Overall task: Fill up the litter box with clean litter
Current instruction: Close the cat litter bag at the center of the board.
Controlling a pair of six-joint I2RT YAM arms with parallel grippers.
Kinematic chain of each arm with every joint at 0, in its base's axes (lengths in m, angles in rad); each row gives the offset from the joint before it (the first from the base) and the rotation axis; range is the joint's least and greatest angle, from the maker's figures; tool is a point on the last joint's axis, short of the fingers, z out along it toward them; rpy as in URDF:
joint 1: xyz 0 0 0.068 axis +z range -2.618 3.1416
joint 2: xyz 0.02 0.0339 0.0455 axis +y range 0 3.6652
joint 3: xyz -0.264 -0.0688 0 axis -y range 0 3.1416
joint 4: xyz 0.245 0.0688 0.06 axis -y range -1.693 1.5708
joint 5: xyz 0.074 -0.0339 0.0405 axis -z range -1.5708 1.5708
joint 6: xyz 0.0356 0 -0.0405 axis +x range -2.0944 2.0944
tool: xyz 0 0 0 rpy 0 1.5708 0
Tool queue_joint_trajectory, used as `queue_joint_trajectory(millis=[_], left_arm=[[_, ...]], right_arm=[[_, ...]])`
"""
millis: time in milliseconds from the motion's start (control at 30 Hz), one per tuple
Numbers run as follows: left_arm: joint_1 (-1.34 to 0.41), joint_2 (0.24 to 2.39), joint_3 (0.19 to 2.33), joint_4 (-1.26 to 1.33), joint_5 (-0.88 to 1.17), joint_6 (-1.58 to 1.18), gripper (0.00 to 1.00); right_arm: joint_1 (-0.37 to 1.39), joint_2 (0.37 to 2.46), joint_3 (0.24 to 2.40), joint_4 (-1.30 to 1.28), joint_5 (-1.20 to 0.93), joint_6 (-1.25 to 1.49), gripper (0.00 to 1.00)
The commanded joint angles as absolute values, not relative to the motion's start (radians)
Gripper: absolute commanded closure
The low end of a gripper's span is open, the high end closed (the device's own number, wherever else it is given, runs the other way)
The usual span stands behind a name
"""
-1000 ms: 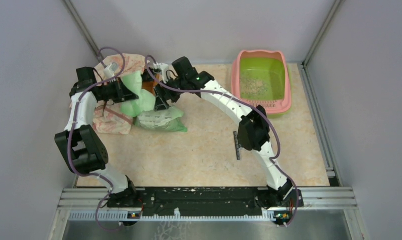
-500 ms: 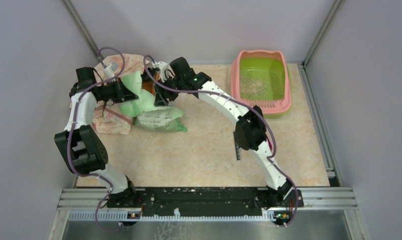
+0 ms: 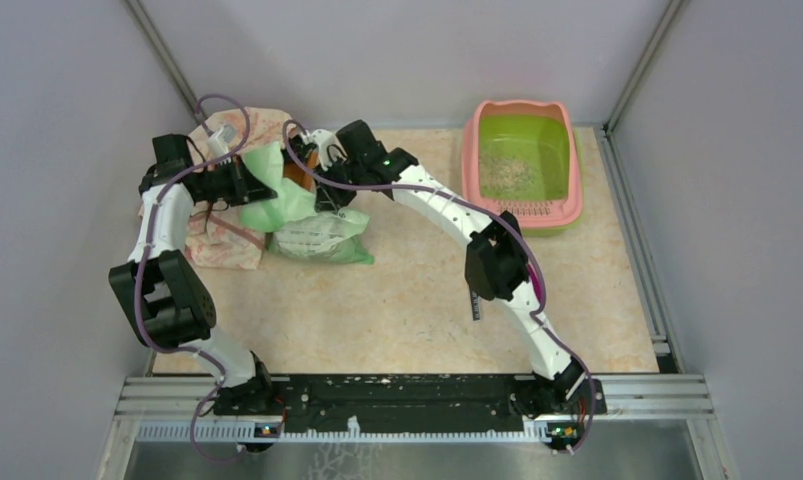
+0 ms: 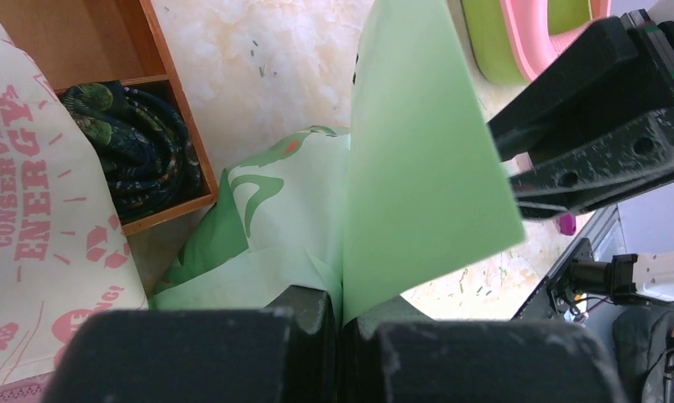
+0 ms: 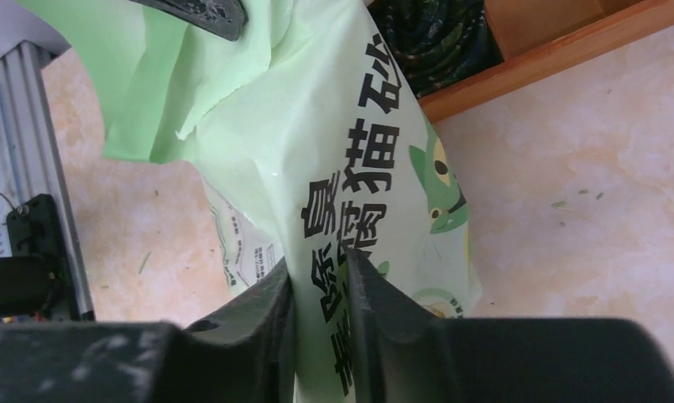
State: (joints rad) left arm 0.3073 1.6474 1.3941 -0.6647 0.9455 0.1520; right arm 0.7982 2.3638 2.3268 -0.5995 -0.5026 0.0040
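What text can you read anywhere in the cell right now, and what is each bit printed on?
"CONSERVE ENERGY": pink letters on the cream cloth bag, left wrist view.
"猫砂": black characters on the light green printed plastic bag, right wrist view; its other characters are partly covered, so I cannot read them reliably.
Black marked strip lying on the table, top view: marks too small to read.

Pink-rimmed litter box [image 3: 532, 211], sparse clean litter [image 3: 507, 175] inside
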Motion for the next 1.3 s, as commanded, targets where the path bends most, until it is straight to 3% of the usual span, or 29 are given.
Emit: queue_joint_trajectory(millis=[0, 133, 367, 667, 900, 1100, 1133, 1167, 1200, 1267], left_arm=[[0.312, 1.603, 1.420, -0.537, 0.980, 0.174, 1.00], [0.313, 1.612, 1.427, -0.529, 0.984, 0.136, 1.00], [0.326, 1.661, 1.461, -0.560, 0.960, 0.016, 0.81], [0.363, 1.655, 1.425, -0.490, 1.059, -0.351, 0.82], [0.366, 1.515, 1.390, -0.481, 0.932, -0.580, 0.82], [0.365, 1.440, 1.485, -0.667, 0.792, -0.693, 0.56], [0.364, 1.428, 1.505, -0.697, 0.766, -0.701, 0.46], [0.365, 1.416, 1.527, -0.719, 0.742, -0.712, 0.10], [0.364, 1.403, 1.532, -0.727, 0.731, -0.721, 0.02], [0.364, 1.366, 1.513, -0.709, 0.740, -0.764, 0.01]], right_arm=[[0.805, 2.365, 2.361, -0.598, -0.466, -0.043, 0.84], [0.807, 2.357, 2.339, -0.598, -0.448, -0.063, 1.00], [0.822, 2.290, 2.215, -0.511, -0.427, -0.119, 1.00], [0.836, 2.209, 2.087, -0.405, -0.360, -0.131, 1.00], [0.867, 2.168, 2.059, -0.365, -0.282, -0.154, 1.00], [0.892, 2.159, 2.043, -0.332, -0.236, -0.156, 1.00], [0.894, 2.156, 2.038, -0.326, -0.226, -0.155, 1.00], [0.896, 2.154, 2.032, -0.315, -0.218, -0.152, 1.00], [0.897, 2.151, 2.025, -0.306, -0.213, -0.149, 1.00], [0.896, 2.139, 2.003, -0.286, -0.199, -0.141, 1.00]])
